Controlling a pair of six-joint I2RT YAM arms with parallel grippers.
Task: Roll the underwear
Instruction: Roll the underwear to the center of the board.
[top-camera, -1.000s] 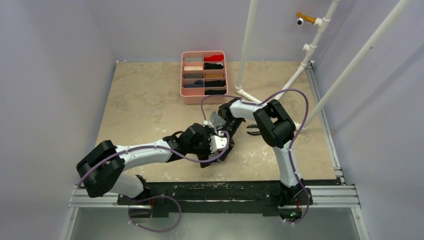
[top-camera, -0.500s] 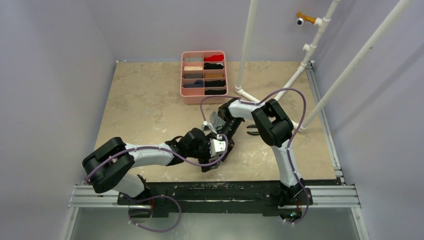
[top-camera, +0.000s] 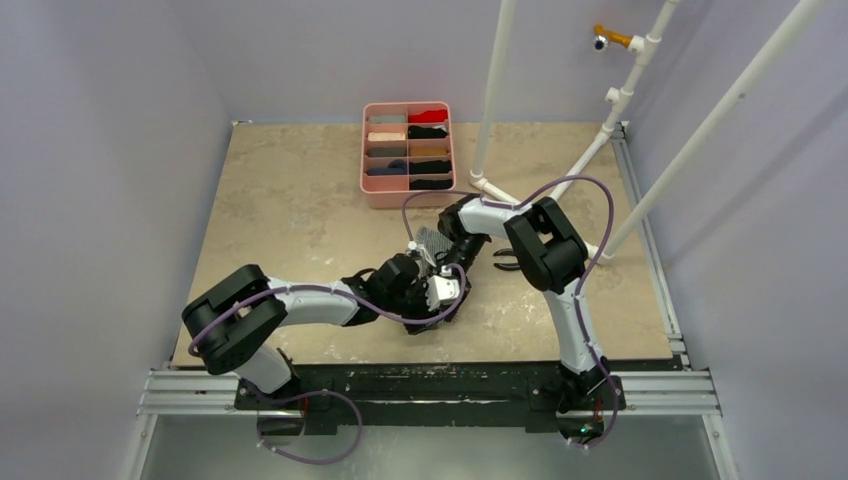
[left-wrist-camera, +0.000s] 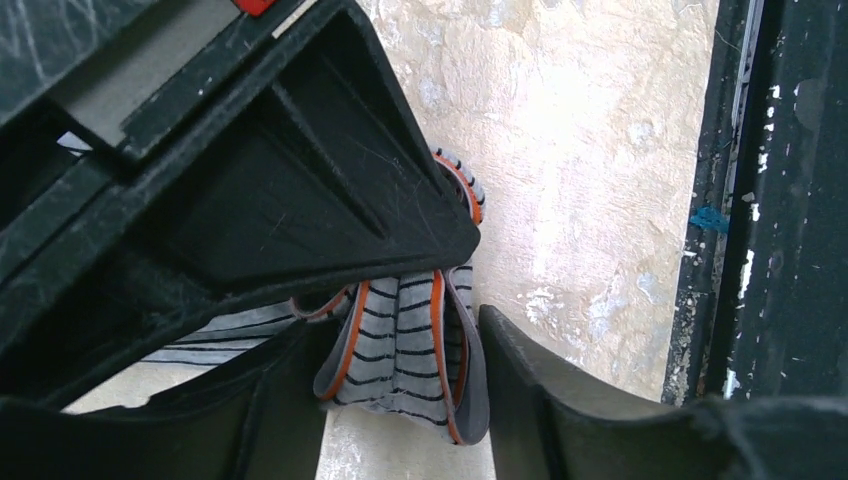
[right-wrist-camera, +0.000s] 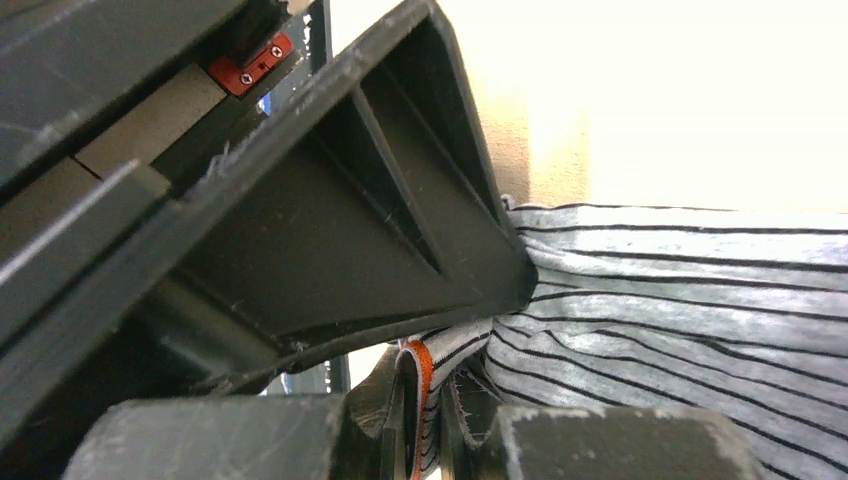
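The grey striped underwear (top-camera: 432, 241) with its orange-red edge hangs between both grippers at mid-table. In the left wrist view its folded bundle (left-wrist-camera: 400, 340) fills the gap of my left gripper (left-wrist-camera: 400, 410), whose fingers (left-wrist-camera: 560, 400) press on both sides. In the right wrist view my right gripper (right-wrist-camera: 425, 425) pinches the orange edge, and the striped cloth (right-wrist-camera: 680, 300) spreads to the right. Each view also shows the other gripper's black finger close above. My left gripper (top-camera: 438, 308) and right gripper (top-camera: 447, 272) nearly touch. The black underwear lies folded at the back.
Black-handled pliers (top-camera: 507, 262) lie just right of the grippers. A pink divided tray (top-camera: 408, 198) with folded garments stands at the back. White pipes (top-camera: 490, 100) rise at the right. The table's black front rail (left-wrist-camera: 770, 250) is near.
My left arm has swung its elbow right and brought its gripper down closer under the right gripper. The grey cloth shows more at the top. The right arm has hardly moved.
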